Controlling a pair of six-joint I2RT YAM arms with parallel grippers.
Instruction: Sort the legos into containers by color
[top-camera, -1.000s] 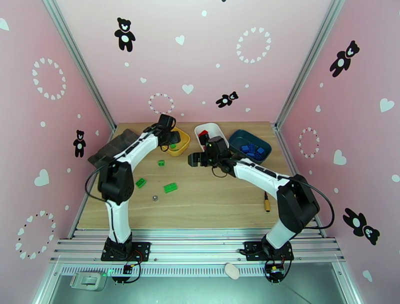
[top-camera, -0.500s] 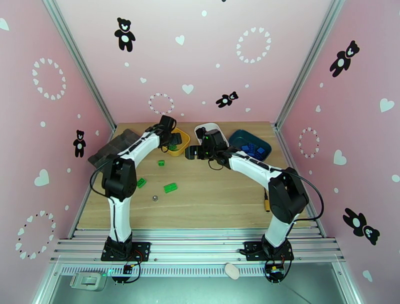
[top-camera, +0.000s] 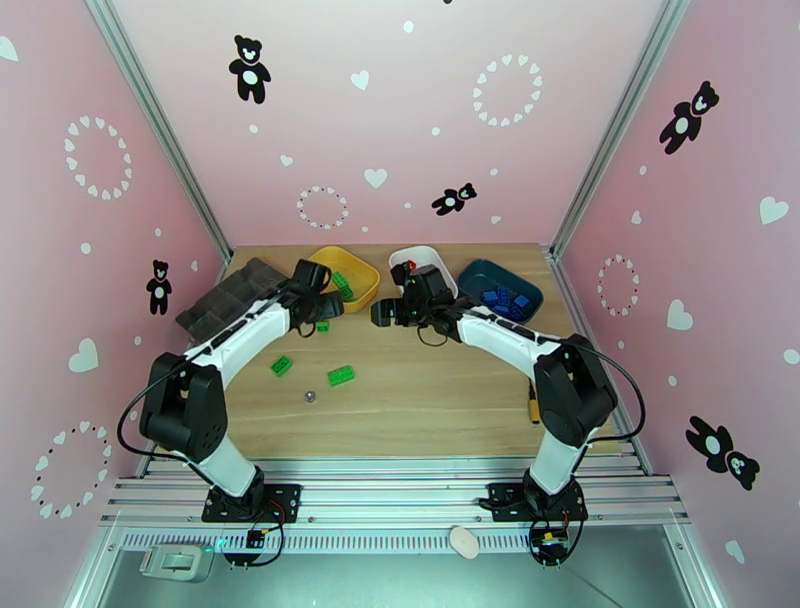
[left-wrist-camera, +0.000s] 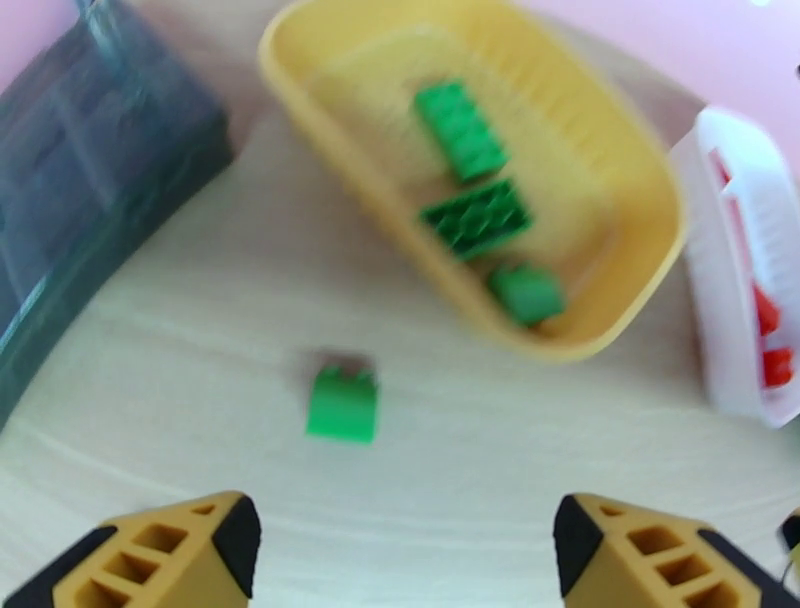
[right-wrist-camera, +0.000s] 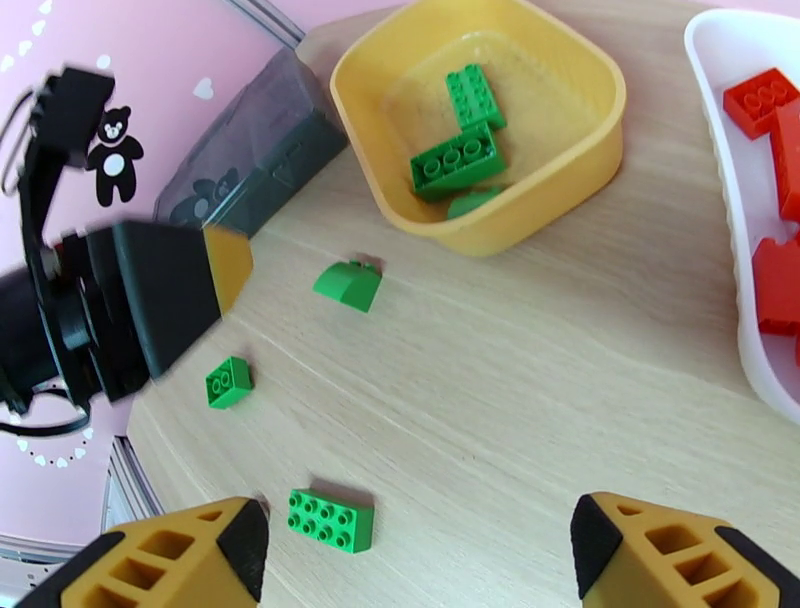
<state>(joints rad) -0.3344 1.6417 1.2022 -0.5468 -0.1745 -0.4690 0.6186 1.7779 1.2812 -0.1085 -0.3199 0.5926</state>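
Green sloped brick (left-wrist-camera: 342, 402) lies loose on the counter (left-wrist-camera: 500, 470) just beside the yellow tray (left-wrist-camera: 590, 345), on its near side; small, glossy, rounded top, studs probably at one edge (view blurry). Left fingers (left-wrist-camera: 180, 545) hang over it, spread wide, nothing held: drop straight, centre the brick, close on its flat sides, not the slope. Right fingers (right-wrist-camera: 170, 560) also apart, empty. Two more green bricks (top-camera: 340, 375) lie farther from the yellow tray.
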